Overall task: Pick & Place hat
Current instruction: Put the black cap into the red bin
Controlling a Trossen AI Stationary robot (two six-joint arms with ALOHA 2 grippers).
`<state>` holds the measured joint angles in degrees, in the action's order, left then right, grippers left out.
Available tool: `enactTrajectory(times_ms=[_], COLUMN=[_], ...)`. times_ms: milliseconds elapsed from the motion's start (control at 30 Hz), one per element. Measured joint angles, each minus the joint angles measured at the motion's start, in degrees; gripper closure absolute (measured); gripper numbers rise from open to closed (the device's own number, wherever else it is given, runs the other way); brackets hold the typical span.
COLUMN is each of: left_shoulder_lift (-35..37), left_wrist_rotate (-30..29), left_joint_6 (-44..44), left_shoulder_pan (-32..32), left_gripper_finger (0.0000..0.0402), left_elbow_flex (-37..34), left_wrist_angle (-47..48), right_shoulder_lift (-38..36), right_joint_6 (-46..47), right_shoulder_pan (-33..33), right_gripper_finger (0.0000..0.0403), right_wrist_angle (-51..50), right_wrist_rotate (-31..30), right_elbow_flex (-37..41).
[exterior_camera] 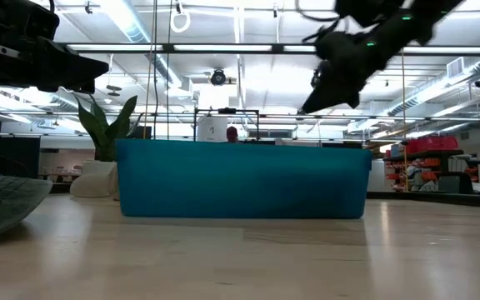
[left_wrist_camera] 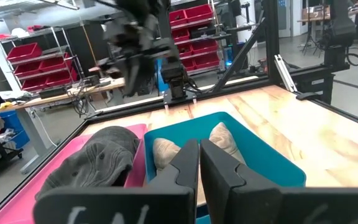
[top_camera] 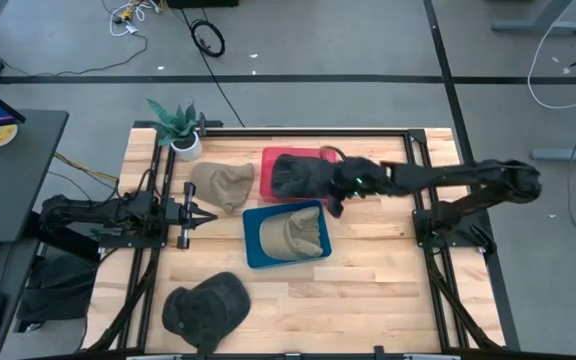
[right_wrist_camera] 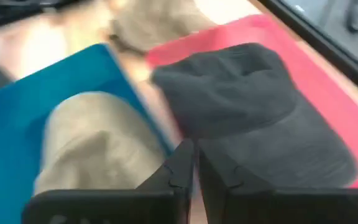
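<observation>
A dark grey hat lies in the red bin; it also shows in the right wrist view and in the left wrist view. A tan hat sits in the blue bin. Another tan hat lies flat on the table, and a second dark hat lies by the near edge. My right gripper is shut and hangs above the gap between the two bins, well above the blue bin in the low view. My left gripper is shut and waits left of the blue bin.
A potted plant stands at the far left corner of the table. Black frame rails run along the table's sides. Bare wood lies near and right of the blue bin. A dark side table stands off the left edge.
</observation>
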<state>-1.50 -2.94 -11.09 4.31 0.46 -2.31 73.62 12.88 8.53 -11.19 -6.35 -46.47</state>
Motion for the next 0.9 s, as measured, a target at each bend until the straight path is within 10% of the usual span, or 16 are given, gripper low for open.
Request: enactTrajectory(times_ms=[367, 900], left_shoulder_lift=[0.0, 0.0], left_wrist_rotate=[0.0, 0.02], left_joint_6=[0.0, 0.0], left_shoulder_pan=[-0.01, 0.01], left_gripper_finger=[0.0383, 0.0383], left_elbow_flex=[0.0, 0.0], left_wrist_angle=[0.04, 0.01], right_shoulder_lift=[-23.98, -51.0], right_joint_6=[-6.16, -7.94], right_shoulder_pan=[-10.38, -13.79], right_gripper_finger=[0.0376, 0.0376], right_wrist_angle=[22.21, 25.17], right_wrist_rotate=[6.76, 7.51], right_elbow_flex=[18.88, 33.13])
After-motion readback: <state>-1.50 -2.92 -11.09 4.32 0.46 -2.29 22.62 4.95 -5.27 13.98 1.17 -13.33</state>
